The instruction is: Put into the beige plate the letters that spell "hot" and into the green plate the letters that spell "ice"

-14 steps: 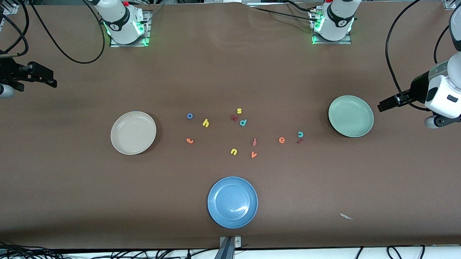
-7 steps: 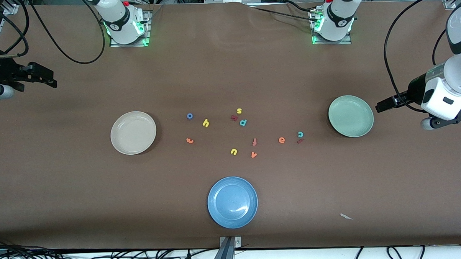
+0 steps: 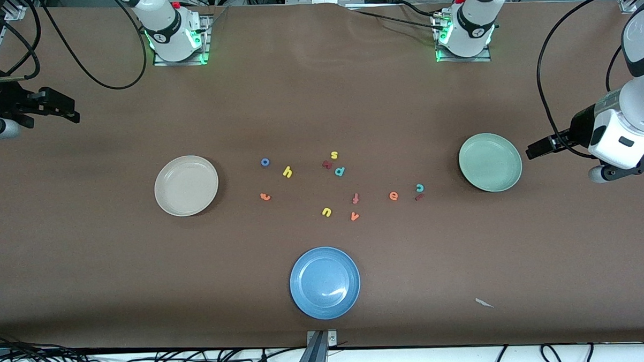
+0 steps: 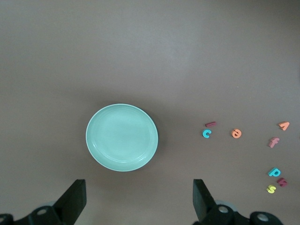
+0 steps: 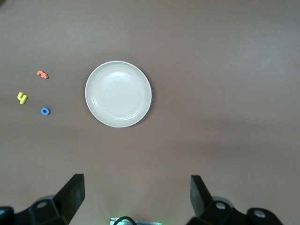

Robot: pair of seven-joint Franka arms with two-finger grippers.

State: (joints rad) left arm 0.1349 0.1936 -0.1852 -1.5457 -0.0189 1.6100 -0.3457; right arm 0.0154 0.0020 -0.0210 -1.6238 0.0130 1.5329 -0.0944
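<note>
Brown cloth (image 3: 89,264) covered the whole table, with the two arm bases along its edge at twelve o'clock in the front view. Near the centre lay the scattered foam letters. The beige plate (image 3: 186,186) sat at nine o'clock from them, toward the right arm's end, and the green plate (image 3: 490,162) at three o'clock, toward the left arm's end; both plates held nothing. A blue plate (image 3: 325,282) lay at six o'clock, nearest the front camera.

The blue o (image 3: 265,162), yellow h (image 3: 287,172) and orange t (image 3: 265,196) lay on the cloth between the beige plate and the letter cluster. The orange e (image 3: 393,195), teal c (image 3: 419,187) and maroon i (image 3: 419,197) lay nearer the green plate, the i just beside the c. Also on the cloth were a yellow s (image 3: 334,155), a teal p (image 3: 340,171), a reddish f (image 3: 355,198), a yellow u (image 3: 326,212) and an orange v (image 3: 354,216).

The left gripper (image 3: 535,148) hung just at three o'clock from the green plate, over bare cloth, its claw spread wide and holding nothing, as its wrist view showed (image 4: 138,201). The right gripper (image 3: 65,109) waited over the cloth at the right arm's end, well apart from the beige plate, its claw wide and empty too (image 5: 136,197).
</note>
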